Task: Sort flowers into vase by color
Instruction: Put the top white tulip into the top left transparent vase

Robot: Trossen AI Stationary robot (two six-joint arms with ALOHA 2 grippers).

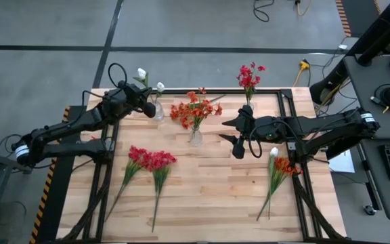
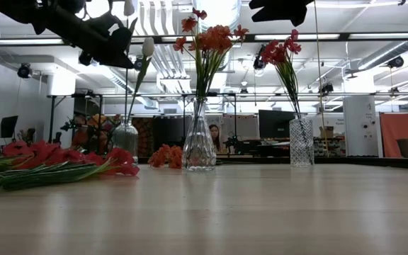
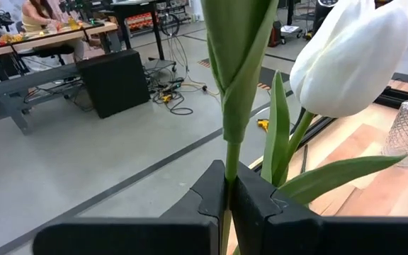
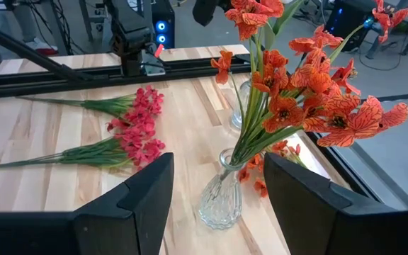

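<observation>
The pale wooden counter (image 1: 208,196) fills the middle of the high view, and the sorting looks roughly half done. Along its upper edge stand three clear glass vases: the central one (image 1: 195,137) holds orange sprays (image 1: 195,108), the upper-right one (image 1: 248,99) holds crimson sprays (image 1: 249,76), and the small upper-left one (image 1: 158,112) has a white bloom (image 1: 160,87). Left to place: two crimson sprays (image 1: 151,163) lying at lower left, an orange spray lying behind the central vase and a mixed white-and-orange bunch (image 1: 279,166) at lower right.

The left gripper (image 1: 149,107), at upper left by the small vase, has its fingers (image 3: 253,205) clamped shut on a white tulip's green stem (image 3: 227,163) (only its wrist view shows this pinch). The right gripper (image 4: 218,205) hovers mid-frame beside the orange vase, fingers (image 4: 137,202) about half apart and empty.
</observation>
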